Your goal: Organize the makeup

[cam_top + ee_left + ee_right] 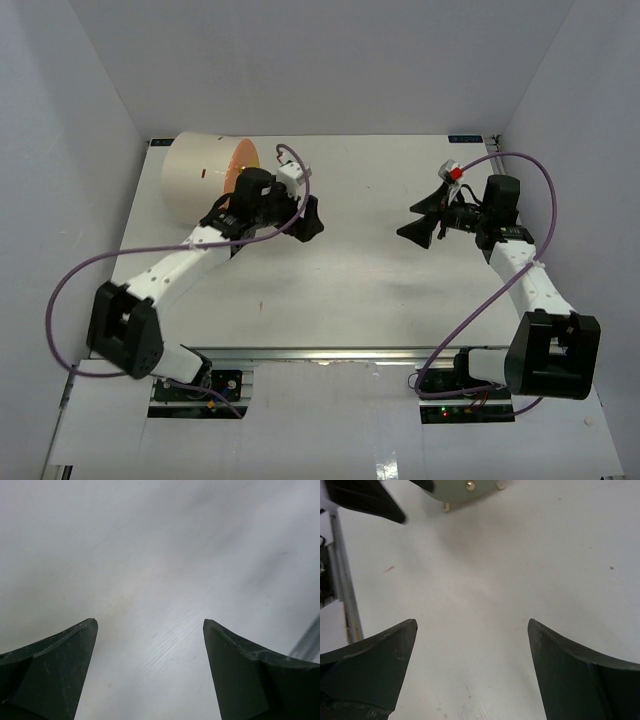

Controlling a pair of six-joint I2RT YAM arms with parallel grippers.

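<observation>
No makeup item shows in any view; the palettes, sponges, small bottle and lipstick are out of view or hidden. My left gripper (313, 219) is open and empty over bare white table, just right of the cream cylinder. In the left wrist view its fingers (55, 665) stand wide apart with only tabletop between them. My right gripper (417, 221) is open and empty at the right middle, pointing left. In the right wrist view its fingers (570, 665) are also wide apart over bare table.
A big cream cylinder with an orange face (205, 175) lies at the back left, partly behind my left arm; its underside with small gold feet shows in the right wrist view (465, 492). A small grey and red piece (453, 172) sits by my right wrist.
</observation>
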